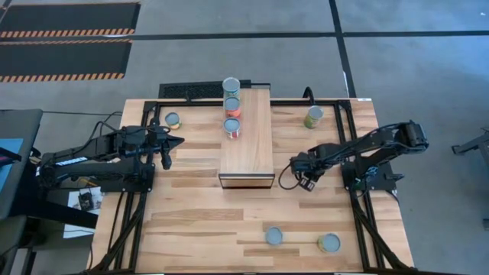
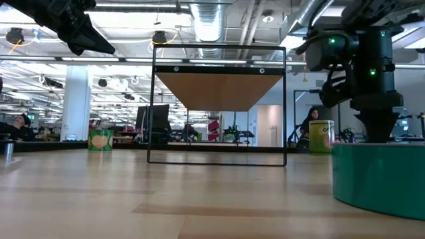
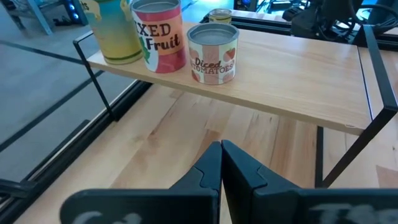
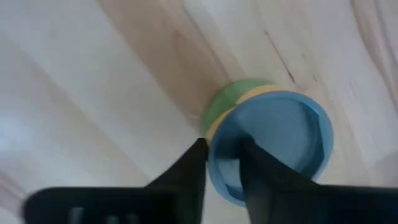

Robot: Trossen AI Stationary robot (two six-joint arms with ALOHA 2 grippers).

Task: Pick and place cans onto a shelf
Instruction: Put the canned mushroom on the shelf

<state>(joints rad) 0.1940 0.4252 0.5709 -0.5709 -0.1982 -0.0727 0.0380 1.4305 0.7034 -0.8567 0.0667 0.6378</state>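
The right gripper (image 1: pixel 306 182) hangs over the slatted wooden tabletop (image 1: pixel 199 221), just right of the long light-wood shelf (image 1: pixel 252 145). In the right wrist view its dark fingers (image 4: pixel 186 171) are near the rim of a small can with a green-and-yellow side label (image 4: pixel 267 140); the can's lower edge is cut off by the fingers.

The left gripper (image 1: pixel 174 142) sits left of the shelf, its fingers pressed together on nothing, pointing toward three cans on the shelf top: a yellow-green can (image 3: pixel 112 31), a red "Mixed Fruit" can (image 3: pixel 158 31) and a "Diced Tomatoes" can (image 3: pixel 212 53).

Other cans stand near the left rear (image 1: pixel 173 120), right rear (image 1: pixel 313 117) and front (image 1: pixel 274 236) (image 1: pixel 329 243) of the table.
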